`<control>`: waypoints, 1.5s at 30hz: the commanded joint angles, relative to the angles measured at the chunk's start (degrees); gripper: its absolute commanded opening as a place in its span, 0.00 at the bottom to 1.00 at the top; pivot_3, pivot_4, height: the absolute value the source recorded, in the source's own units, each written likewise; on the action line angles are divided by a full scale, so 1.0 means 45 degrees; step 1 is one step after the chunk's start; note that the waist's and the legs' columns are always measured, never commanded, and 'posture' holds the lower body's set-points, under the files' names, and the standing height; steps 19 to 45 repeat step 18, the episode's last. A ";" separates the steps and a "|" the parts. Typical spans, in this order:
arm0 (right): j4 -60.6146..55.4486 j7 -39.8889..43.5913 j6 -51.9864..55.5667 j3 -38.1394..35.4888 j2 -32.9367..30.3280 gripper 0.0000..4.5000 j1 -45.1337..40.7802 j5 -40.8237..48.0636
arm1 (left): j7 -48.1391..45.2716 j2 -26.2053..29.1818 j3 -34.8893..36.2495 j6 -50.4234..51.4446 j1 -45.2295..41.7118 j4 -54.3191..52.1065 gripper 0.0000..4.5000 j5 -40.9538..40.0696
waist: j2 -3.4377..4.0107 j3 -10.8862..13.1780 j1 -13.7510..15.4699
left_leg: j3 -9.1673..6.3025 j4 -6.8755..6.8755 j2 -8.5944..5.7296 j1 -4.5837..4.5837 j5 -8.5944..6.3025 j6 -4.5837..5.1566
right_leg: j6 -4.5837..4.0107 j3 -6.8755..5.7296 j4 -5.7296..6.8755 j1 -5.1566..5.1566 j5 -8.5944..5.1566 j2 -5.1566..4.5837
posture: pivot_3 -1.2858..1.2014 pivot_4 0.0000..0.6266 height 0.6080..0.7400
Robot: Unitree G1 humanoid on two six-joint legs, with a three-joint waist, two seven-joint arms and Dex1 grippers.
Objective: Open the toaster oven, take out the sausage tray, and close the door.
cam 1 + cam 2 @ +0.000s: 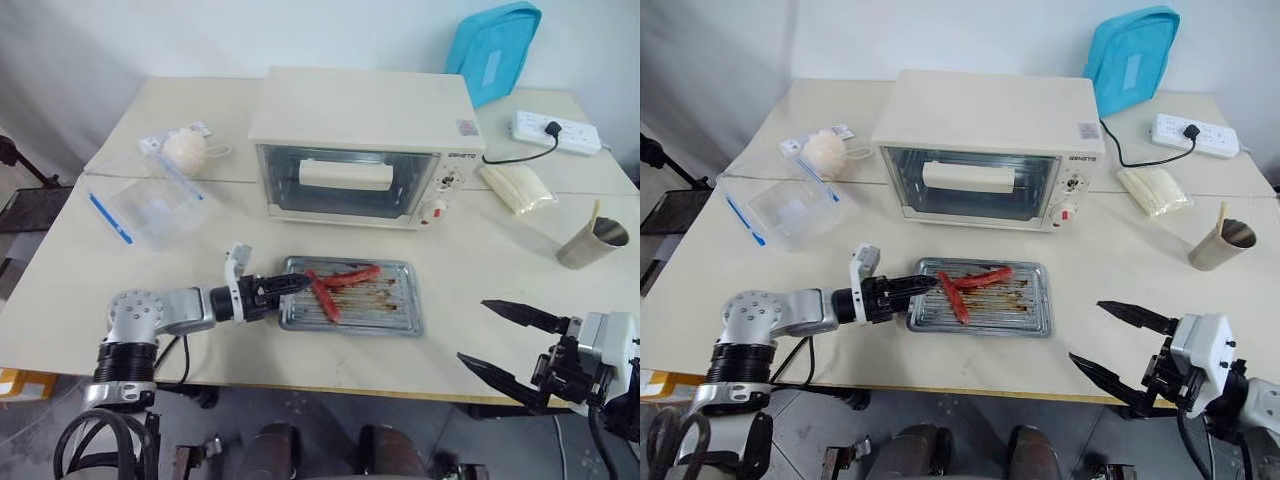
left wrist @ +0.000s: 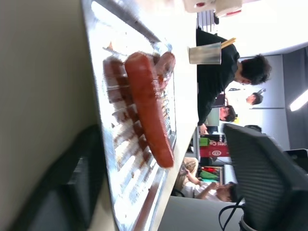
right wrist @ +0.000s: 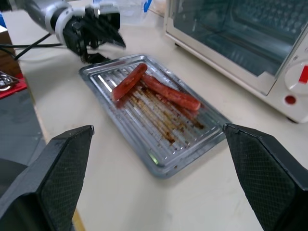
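1. The right gripper [image 1: 507,337] hangs nearest the head camera, at about 4 o'clock in the left eye view, over the near edge of the table [image 1: 470,290]. Its two black fingers stand wide apart and hold nothing.
2. In the right wrist view those fingers [image 3: 269,185] frame the sausage tray [image 3: 159,149] from either side, well short of it.
3. The sausage tray [image 1: 395,310] lies flat on the table at the centre of the left eye view, just in front of the toaster oven [image 1: 360,120]. It is outside the oven.
4. Two red sausages [image 1: 335,283] lie crossed on the tray's left half, over brown grease streaks on the ridged base.
5. The left gripper [image 1: 290,287] reaches in level from 9 o'clock, with its tips at the tray's left rim. In the right wrist view its fingers [image 3: 113,36] are parted, one above the rim and one beside it. Whether they touch the metal cannot be told. The claw is released, not clamped.
6. The toaster oven stands at 12 o'clock from the tray. The door [image 1: 340,180] is shut upright, its cream bar handle across the glass.
7. A clear plastic box [image 1: 150,210] with blue edges lies at 10 o'clock.
8. A metal cup [image 1: 592,243] stands at 3 o'clock, and a power strip [image 1: 555,130] lies at 2 o'clock.
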 commanded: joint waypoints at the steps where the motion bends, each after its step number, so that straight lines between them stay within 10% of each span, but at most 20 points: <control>1: 0.0321 0.0381 0.0169 0.0015 -0.0377 1.00 -0.0238 0.0261 | -0.2082 0.1699 0.0450 -0.1602 0.1410 -0.2241 0.99 0.1992 | -0.0001 0.0001 -0.0196 | 0.0001 -0.0003 0.0006 -0.0002 -0.0001 -0.0003 | -0.0004 -0.0001 -0.0003 0.0001 0.0000 0.0002 | 0.52 0.24 1.00; 5: 0.1420 0.0998 0.0347 0.0337 -0.0918 1.00 -0.1199 0.0309 | -0.7137 0.4555 0.0947 -0.8025 0.5243 -0.4754 0.99 0.6587 | -0.0014 0.0007 -0.0628 | 0.0048 -0.0037 0.0052 0.0005 -0.0016 -0.0032 | -0.0047 0.0020 -0.0020 -0.0026 0.0003 -0.0007 | 0.52 0.24 1.00; 13: 0.2638 0.2398 0.0348 0.0985 -0.1628 1.00 -0.2875 0.0373 | -1.1258 0.4071 0.3461 -1.6741 0.7538 -0.3610 0.99 0.9985 | 0.0041 0.0038 -0.0085 | 0.0003 -0.0091 0.0054 -0.0049 -0.0047 -0.0044 | -0.0086 0.0037 -0.0181 -0.0031 0.0014 -0.0102 | 0.52 0.24 1.00; 45: 0.2651 0.2927 0.0075 0.1671 -0.1627 1.00 -0.3660 0.0116 | -1.1357 0.3702 0.3289 -1.6831 0.7501 -0.3584 0.99 1.0026 | 0.0043 0.0039 -0.0157 | 0.0010 -0.0117 0.0045 -0.0051 -0.0046 0.0017 | -0.0069 0.0012 -0.0206 -0.0024 0.0024 -0.0111 | 0.52 0.24 1.00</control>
